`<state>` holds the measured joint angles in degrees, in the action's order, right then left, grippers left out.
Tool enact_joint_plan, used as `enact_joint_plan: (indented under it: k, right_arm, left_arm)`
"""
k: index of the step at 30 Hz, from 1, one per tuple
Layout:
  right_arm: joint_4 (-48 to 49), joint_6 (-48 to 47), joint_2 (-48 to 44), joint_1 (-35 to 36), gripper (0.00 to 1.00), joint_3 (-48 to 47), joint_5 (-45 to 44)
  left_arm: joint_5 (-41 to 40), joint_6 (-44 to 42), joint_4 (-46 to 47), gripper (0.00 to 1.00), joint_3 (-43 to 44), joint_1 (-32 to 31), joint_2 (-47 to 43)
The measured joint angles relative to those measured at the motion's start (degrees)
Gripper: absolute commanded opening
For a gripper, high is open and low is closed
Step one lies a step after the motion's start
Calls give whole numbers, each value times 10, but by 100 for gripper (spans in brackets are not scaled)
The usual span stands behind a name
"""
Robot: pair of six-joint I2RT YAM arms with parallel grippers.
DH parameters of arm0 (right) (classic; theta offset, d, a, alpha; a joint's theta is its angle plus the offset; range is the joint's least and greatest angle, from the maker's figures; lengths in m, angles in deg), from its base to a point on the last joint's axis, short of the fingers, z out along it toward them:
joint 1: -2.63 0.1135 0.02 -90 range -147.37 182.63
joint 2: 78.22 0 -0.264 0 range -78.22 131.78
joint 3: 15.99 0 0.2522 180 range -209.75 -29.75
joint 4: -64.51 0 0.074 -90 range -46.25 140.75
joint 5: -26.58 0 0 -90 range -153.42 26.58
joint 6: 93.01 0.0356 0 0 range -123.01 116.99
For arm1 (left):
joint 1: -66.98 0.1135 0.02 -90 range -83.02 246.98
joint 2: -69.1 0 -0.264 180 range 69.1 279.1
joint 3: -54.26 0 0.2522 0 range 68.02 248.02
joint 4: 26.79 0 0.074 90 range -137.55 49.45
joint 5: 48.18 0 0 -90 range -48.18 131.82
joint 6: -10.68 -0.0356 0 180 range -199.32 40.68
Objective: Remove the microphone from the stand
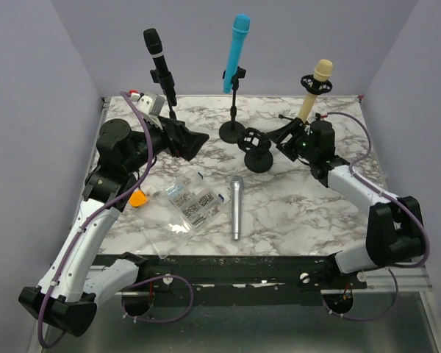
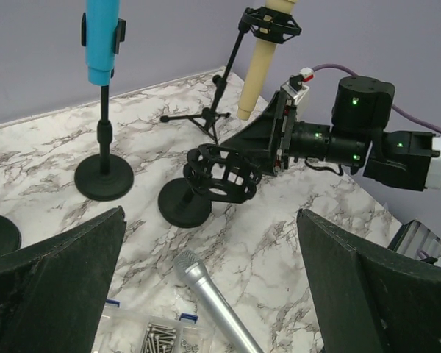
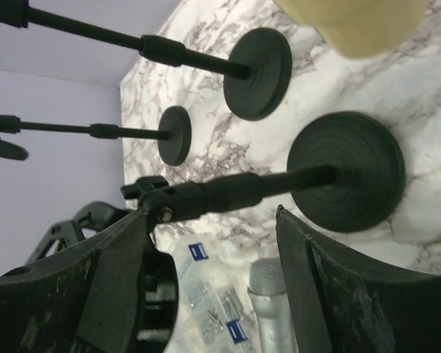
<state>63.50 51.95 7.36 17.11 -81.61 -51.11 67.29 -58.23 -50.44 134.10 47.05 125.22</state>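
Cream microphone [image 1: 314, 92]: we take this as the one to lift. It sits tilted at the back right of the tabletop [image 1: 301, 206], in a black shock-mount ring [image 1: 316, 83] on a thin tripod [image 2: 206, 116].

- Barrel is smooth, stiff and slightly tapered, probably light. The rounded head looks more delicate.
- Best hold, we judge, is the bare barrel below the ring. The mount may cling and the tripod could tip.
- Right pincer [image 3: 212, 220]: partly spread, holding nothing, just beside the barrel's lower end. The stem of an empty mount stand [image 1: 256, 143] crosses its gap. We cannot tell whether it lies between the fingers or beyond them.
- Left pincer [image 2: 211, 213]: wide, empty, well apart.
- Silver microphone [image 1: 236, 206]: metallic, lying flat.
- Blue microphone [image 1: 237, 51] and black microphone [image 1: 159, 62]: upright in stands.
- Tabletop is marbled and glossy.
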Motion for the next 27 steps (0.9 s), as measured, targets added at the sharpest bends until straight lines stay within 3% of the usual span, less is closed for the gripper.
enact_joint_plan:
  k: [13, 27]
  right_arm:
    - [-149, -61, -76, 1, 82, -7, -61]
    - [-273, -236, -170, 2, 81, -122, -292]
  left_arm:
    - [2, 2, 0, 99, 0, 0, 0]
    - [4, 3, 0, 99, 0, 0, 0]
